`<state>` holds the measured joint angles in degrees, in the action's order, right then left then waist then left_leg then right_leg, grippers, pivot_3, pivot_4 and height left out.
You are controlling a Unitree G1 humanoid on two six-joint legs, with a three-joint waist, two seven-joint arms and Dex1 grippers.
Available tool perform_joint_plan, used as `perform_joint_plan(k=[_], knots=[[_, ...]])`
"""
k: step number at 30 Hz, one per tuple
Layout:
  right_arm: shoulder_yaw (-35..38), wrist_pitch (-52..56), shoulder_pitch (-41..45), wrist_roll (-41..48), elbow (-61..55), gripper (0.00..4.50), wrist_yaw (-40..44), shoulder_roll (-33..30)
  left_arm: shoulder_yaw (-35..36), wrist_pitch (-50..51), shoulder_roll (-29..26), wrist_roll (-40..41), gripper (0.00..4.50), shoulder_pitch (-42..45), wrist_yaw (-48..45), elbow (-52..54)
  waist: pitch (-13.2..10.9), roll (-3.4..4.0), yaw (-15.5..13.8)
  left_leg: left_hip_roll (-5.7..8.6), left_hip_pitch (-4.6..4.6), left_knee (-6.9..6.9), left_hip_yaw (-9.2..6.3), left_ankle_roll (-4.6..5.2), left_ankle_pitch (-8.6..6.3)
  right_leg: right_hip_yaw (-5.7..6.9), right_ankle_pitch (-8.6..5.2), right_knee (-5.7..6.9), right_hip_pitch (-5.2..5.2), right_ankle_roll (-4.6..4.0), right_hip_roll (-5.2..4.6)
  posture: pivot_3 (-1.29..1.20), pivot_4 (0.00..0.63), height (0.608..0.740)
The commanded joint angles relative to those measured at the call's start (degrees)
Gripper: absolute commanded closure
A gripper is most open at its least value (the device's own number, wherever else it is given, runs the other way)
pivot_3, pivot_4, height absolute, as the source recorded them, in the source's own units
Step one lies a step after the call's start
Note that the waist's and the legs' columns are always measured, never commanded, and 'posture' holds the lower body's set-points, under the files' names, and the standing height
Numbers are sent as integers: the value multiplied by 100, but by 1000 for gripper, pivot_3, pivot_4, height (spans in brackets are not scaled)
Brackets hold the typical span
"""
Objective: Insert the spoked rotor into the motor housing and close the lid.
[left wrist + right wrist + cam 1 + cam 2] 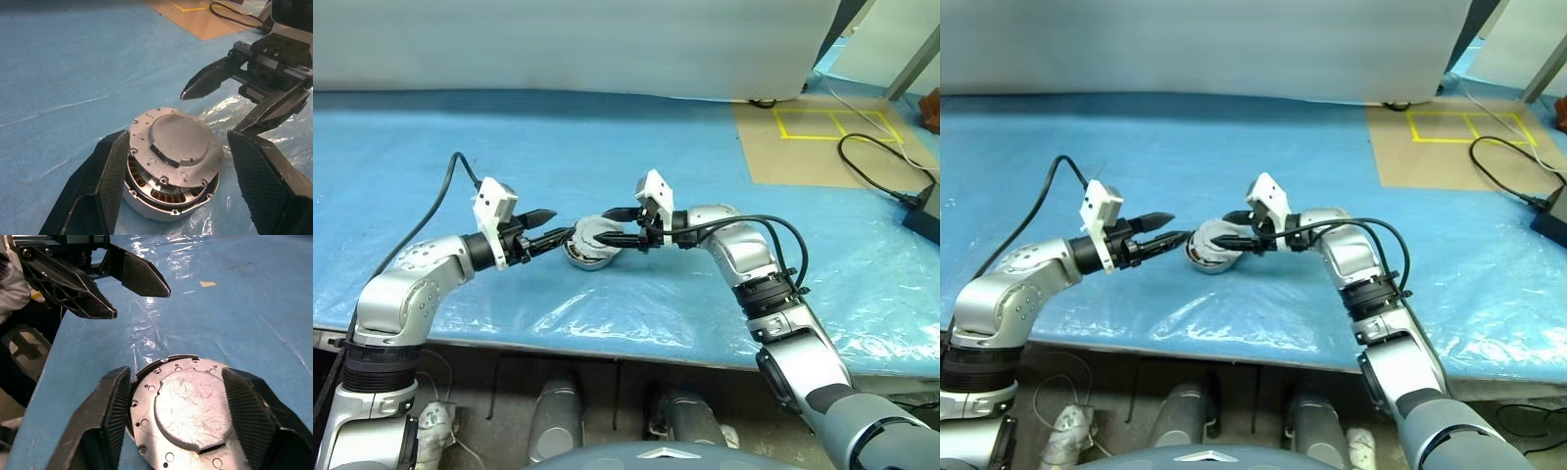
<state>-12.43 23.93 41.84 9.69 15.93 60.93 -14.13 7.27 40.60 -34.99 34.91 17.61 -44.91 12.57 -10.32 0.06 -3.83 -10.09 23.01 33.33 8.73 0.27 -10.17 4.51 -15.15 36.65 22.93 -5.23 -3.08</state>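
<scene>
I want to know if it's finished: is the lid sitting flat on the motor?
No, tilted: the lid sits crooked on the motor, copper windings showing underneath.

The lid [175, 144] lies askew on the housing [168, 196], which sits on the table [607, 147] between left gripper [545, 228] and right gripper [612, 225].

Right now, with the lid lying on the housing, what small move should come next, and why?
Probably press the lid flat. It sits tilted on the motor housing, with copper windings showing in the gap below its edge. Both the left gripper and the right gripper stand open beside it, so neither holds it.
</scene>
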Motion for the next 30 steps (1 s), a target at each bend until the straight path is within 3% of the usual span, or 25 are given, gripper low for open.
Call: perform_joint_plan(k=[1, 2, 11, 24, 27, 30], knots=[[-160, -123, 10, -109, -203, 217, -122, 0, 218, -168, -216, -44, 1139, 18, -94, 25, 0, 0, -1, 0, 0, 0, 0, 0, 0, 0, 0, 0, -1, 0, 0, 0, 150, 740], [-215, -203, 21, -209, -132, 25, -201, 4, 265, -241, -285, -85, 1139, 40, -129, -54, 0, 0, 1, 0, 0, 0, 0, 0, 0, 0, 0, 0, 0, 0, 0, 0, 150, 740], [-339, -713, 79, -416, 593, 25, -515, 224, 290, -1168, -628, -475, 1139, -238, -595, -272, 0, 0, 3, 4, 3, -1, -1, 0, 0, 0, 1, -2, -1, 1, -2, 0, 150, 740], [-486, -1092, 154, -626, 993, 25, -424, 277, 109, -1466, -490, -576, 1139, -695, -729, -32, 0, 0, 1, 0, -6, 2, 1, 0, 0, 0, 0, 3, -7, -1, -1, 0, 150, 740], [-473, -1098, 177, -615, 1003, 580, -375, 298, -7, -1589, -522, -682, 1139, -812, -838, 39, 0, 0, 4, 0, -7, 3, 1, 0, 0, -1, 0, 2, -8, -1, -1, 0, 150, 740], [-444, -1023, 216, -528, 924, 1538, -262, 301, -77, -1734, -560, -740, 1139, -920, -953, 82, 0, 0, 9, 0, -6, 2, 1, 0, 0, -1, -1, 2, -7, -1, -1, 0, 150, 740]])
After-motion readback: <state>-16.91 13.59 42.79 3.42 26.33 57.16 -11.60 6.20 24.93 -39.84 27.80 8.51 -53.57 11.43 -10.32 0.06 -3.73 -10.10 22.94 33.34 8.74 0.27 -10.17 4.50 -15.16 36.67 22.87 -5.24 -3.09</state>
